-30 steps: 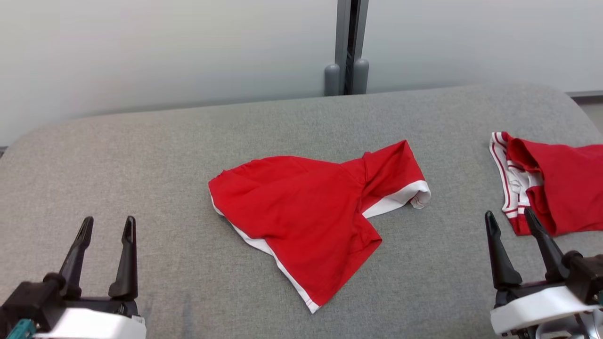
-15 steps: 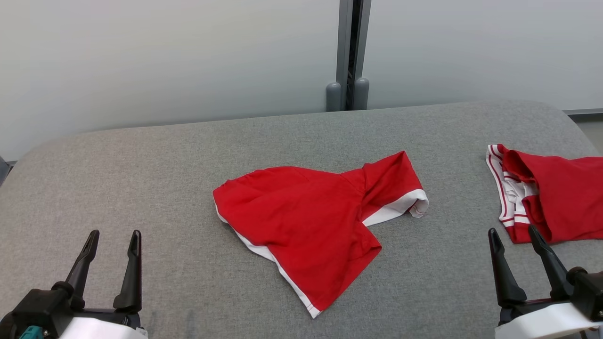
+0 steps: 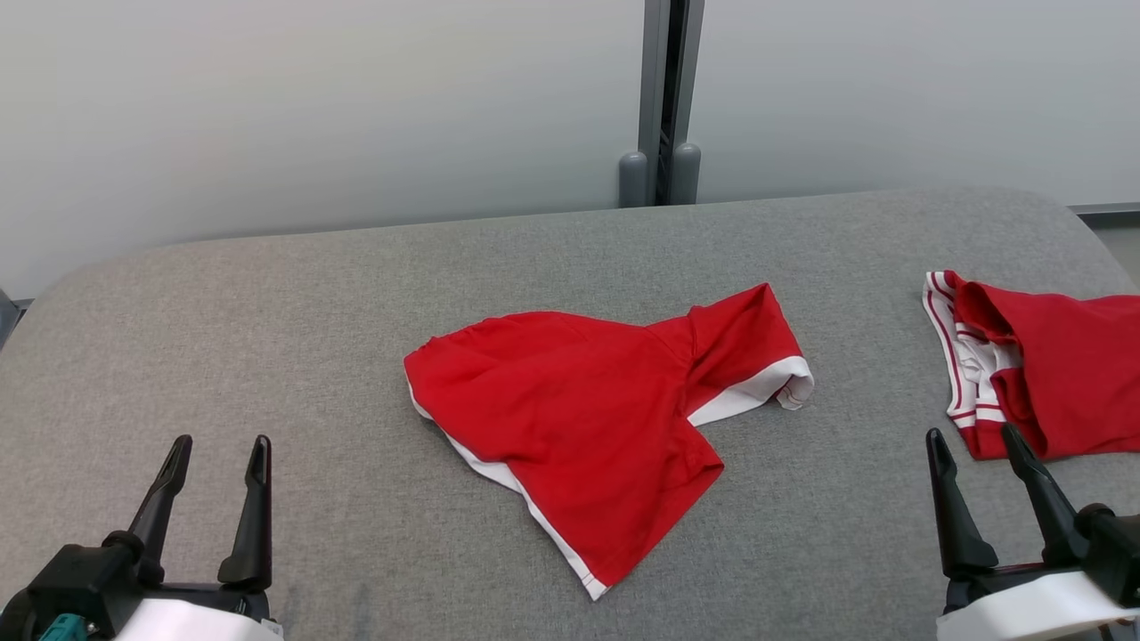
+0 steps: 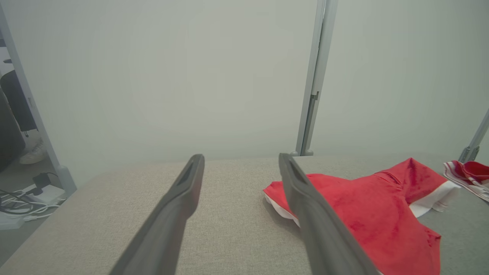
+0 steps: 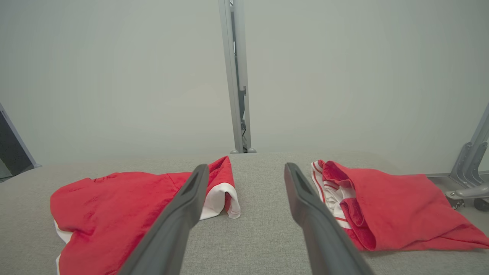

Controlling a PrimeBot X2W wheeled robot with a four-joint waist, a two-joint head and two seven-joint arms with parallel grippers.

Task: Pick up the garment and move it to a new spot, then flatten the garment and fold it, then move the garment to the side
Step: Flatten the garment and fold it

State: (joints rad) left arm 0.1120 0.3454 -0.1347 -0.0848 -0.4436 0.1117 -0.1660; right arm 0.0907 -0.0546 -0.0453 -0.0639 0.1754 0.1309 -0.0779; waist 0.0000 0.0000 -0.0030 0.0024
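A red garment (image 3: 588, 418) with white trim lies crumpled in the middle of the grey padded table (image 3: 267, 294); it also shows in the left wrist view (image 4: 366, 206) and the right wrist view (image 5: 114, 202). My left gripper (image 3: 218, 450) stands open at the lower left, well short of the garment, nothing between its fingers. At the lower right my right gripper (image 3: 975, 441) is open too, just below a second red garment with striped white trim (image 3: 1042, 365).
The second red garment (image 5: 382, 206) lies at the table's right edge. Behind the table stand pale wall panels with a grey metal post (image 3: 663, 98). Cables and a power strip (image 4: 23, 198) lie on the floor left of the table.
The head camera has tilted, so the whole scene sits a little lower in the picture. Both grippers stay open at the bottom; the garments have not moved on the table.
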